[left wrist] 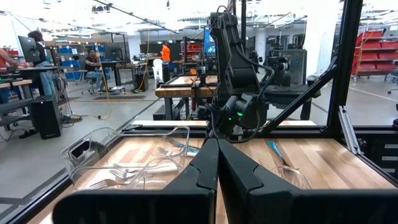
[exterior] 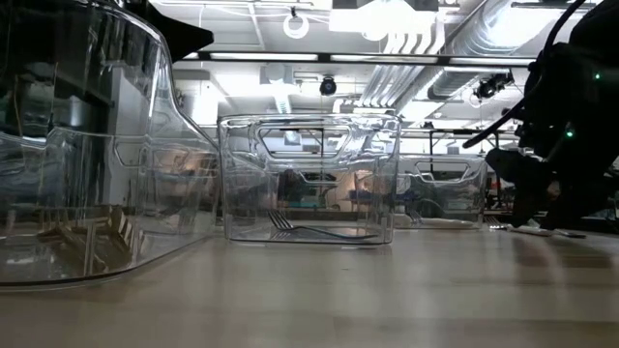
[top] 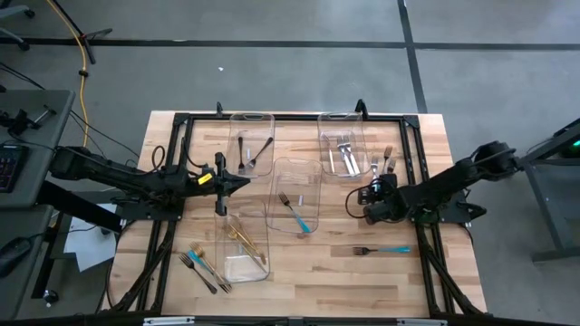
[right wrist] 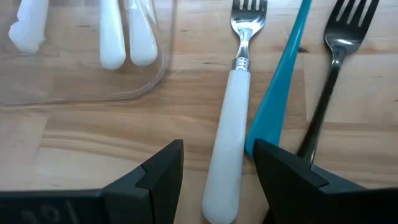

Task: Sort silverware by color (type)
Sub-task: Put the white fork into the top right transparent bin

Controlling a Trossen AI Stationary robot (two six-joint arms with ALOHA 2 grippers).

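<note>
My right gripper (right wrist: 217,155) (top: 375,181) is open and points down over three loose utensils beside the far-right bin. Its fingers stand on either side of the free end of a white-handled silver fork (right wrist: 233,106). I see no touch. A teal handle (right wrist: 283,87) and a dark-handled silver fork (right wrist: 329,81) lie just beside the fork, flat on the wood. My left gripper (left wrist: 217,165) (top: 237,182) is shut and empty, above the table between the left bins.
There are several clear bins. The far-left bin (top: 251,145) holds black forks. The far-right bin (top: 343,143) holds white-handled forks. The middle bin (top: 297,195) holds a teal-handled fork. The near-left bin (top: 243,243) holds gold pieces. A teal-handled fork (top: 381,249) and a small pile (top: 204,267) lie loose.
</note>
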